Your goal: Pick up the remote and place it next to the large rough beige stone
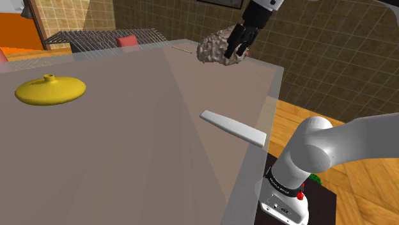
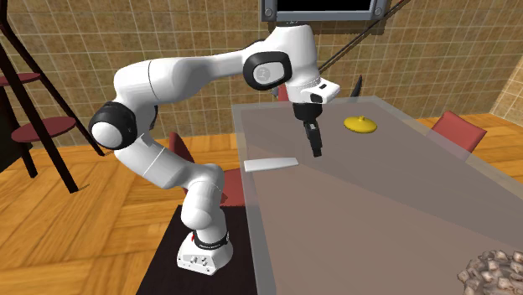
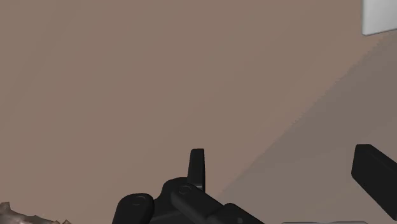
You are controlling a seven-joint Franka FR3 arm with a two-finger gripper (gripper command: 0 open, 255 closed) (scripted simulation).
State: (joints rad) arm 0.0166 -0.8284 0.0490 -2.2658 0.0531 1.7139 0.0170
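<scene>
The remote (image 1: 233, 128) is a flat white slab lying near the table edge closest to the stand; it is also seen at remote (image 2: 271, 164) and remote (image 3: 380, 16). The rough beige stone (image 1: 217, 48) sits at the far corner of the table, and in the second exterior view the stone (image 2: 494, 272) lies at the lower right. My gripper (image 2: 317, 152) hangs above the table top a little to the right of the remote, touching nothing. In the shoulder view the gripper (image 1: 235, 51) overlaps the stone. The gripper (image 3: 286, 168) is open with nothing between its fingers.
A yellow dome-shaped object (image 1: 50, 89) lies on the grey-brown table (image 1: 128, 153), far from the remote. Red chairs (image 2: 457, 130) stand around the table, and a wire rack (image 1: 96, 38) is beyond it. The table edge runs just past the remote.
</scene>
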